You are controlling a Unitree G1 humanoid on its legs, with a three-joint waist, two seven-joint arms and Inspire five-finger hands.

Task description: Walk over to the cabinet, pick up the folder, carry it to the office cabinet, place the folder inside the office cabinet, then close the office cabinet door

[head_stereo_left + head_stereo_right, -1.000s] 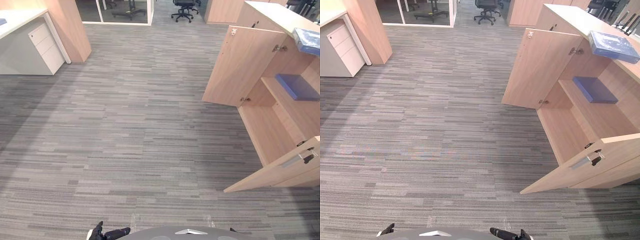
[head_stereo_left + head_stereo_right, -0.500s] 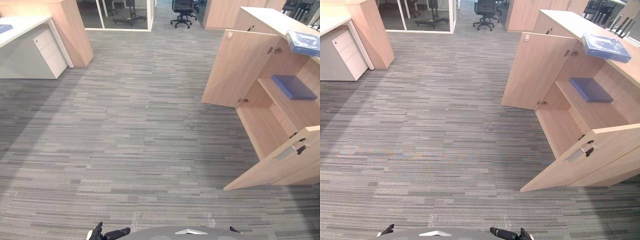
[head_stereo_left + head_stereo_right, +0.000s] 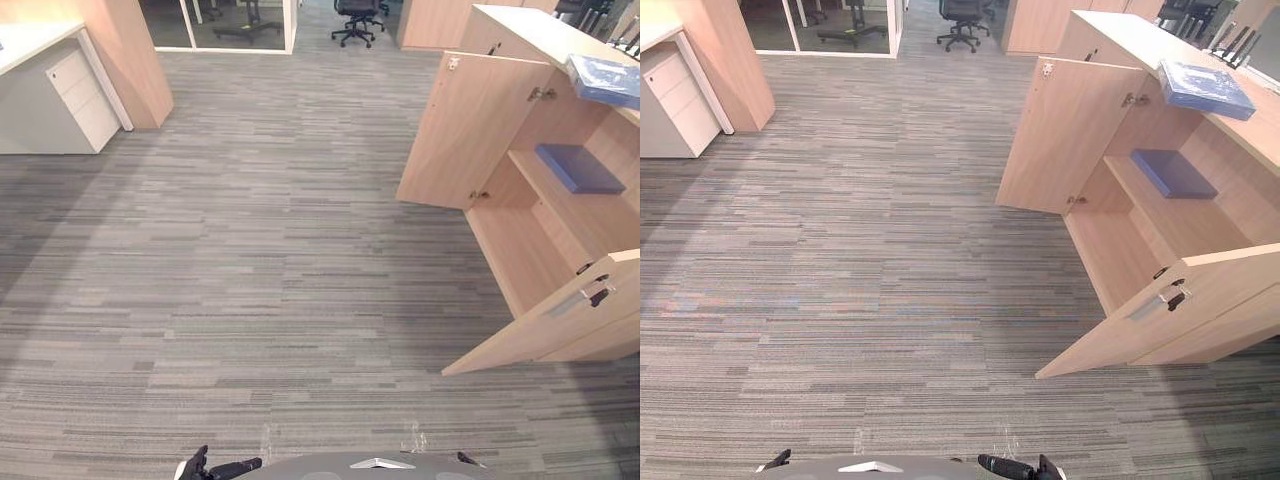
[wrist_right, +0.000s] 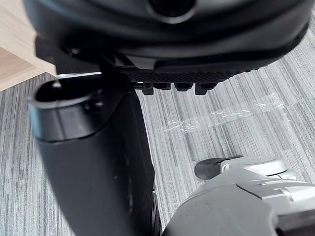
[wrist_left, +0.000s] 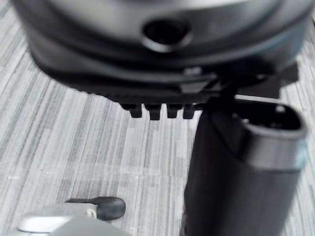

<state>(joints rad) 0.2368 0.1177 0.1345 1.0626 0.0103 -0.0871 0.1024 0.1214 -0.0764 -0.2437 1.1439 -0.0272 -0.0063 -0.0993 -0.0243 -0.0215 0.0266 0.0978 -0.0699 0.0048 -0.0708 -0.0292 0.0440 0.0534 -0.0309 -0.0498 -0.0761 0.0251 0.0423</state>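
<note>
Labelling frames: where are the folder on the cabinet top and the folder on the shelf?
folder on the cabinet top (image 3: 1205, 88), right eye view, cover middle.
folder on the shelf (image 3: 1173, 172), right eye view, cover middle.

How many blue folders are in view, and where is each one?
2. One folder lies on the cabinet top. The second folder lies on the shelf inside the open cabinet. More could be hidden behind the open doors.
</note>
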